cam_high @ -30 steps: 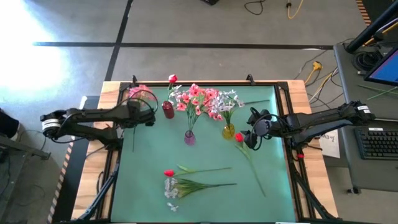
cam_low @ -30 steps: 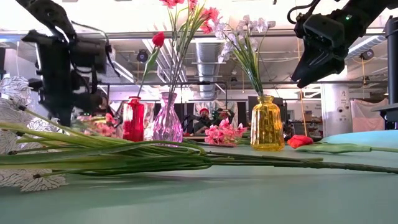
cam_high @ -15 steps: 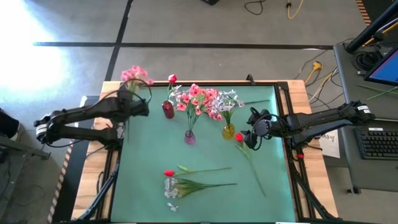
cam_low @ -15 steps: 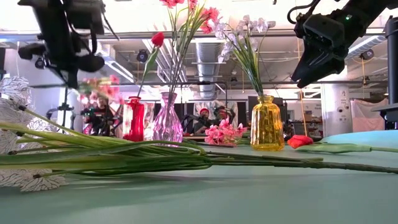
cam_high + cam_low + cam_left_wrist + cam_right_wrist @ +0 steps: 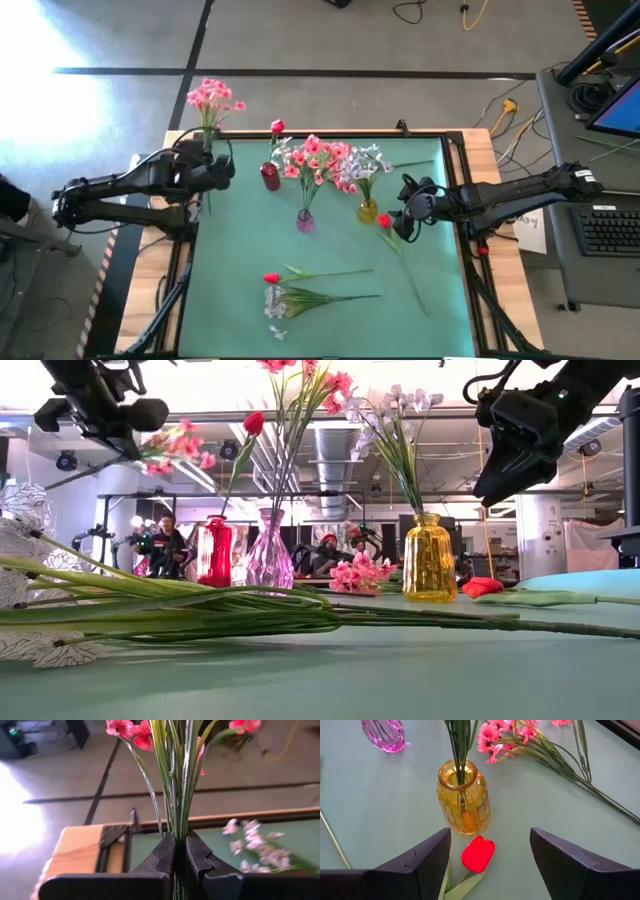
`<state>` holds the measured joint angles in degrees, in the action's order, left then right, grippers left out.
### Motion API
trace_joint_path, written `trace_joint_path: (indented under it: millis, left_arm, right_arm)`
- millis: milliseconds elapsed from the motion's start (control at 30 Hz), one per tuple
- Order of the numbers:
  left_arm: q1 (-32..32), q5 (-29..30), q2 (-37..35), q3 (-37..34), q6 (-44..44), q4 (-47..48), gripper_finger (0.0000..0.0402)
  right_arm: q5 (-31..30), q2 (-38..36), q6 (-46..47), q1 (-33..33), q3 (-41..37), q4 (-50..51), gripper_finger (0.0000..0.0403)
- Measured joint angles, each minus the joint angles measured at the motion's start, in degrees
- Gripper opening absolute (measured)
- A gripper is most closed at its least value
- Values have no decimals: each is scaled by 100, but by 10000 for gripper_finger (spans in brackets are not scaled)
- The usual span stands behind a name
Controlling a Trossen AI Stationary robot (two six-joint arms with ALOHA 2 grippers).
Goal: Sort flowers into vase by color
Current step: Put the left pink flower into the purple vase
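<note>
Surface: a green mat [image 5: 330, 255] covers the table, wooden edges showing at both sides, grey floor beyond
Background: the low view looks into a workshop where people sit far behind the vases
Left gripper [image 5: 207, 170]: raised above the mat's far left corner, fingers [image 5: 162, 855] pressed together on the stems of a pink spray [image 5: 210, 98], whose blossoms reach out past the table's far edge
Pink spray, low view: held high and tilted, blossoms [image 5: 180, 444] above the red vase
Right gripper [image 5: 487, 855]: hovers with fingers spread wide, just above a red flower [image 5: 477, 853] lying on the mat just beside the yellow vase
Red vase [image 5: 270, 177]: holds one red bloom [image 5: 277, 127] on a long stem
Purple vase [image 5: 305, 221]: stands between the other two vases, holding pink sprays [image 5: 318, 160]
Yellow vase [image 5: 368, 210]: holds pale white sprays [image 5: 368, 160]
Loose pink spray [image 5: 492, 737]: lies on the mat behind the yellow vase
Near edge of mat: a red flower [image 5: 272, 278] and a white spray [image 5: 275, 300] lie side by side, stems pointing to the right
</note>
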<state>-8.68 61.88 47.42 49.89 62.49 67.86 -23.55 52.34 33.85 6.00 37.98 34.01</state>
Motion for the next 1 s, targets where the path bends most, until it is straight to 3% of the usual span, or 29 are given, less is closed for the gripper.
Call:
trace_joint_path:
  millis: [567,867,1000]
  left_arm:
    - [2537,1651,-202,-4,464,-635,0]
    - [3746,2730,-56,-7,-24,-1179,0]
    - [4187,2816,-12,-9,-190,-1449,0]
  right_arm:
    - [466,-2,74,39,9,-3,265]
    - [468,-2,76,63,11,-3,265]
    - [463,-2,74,63,11,-3,265]
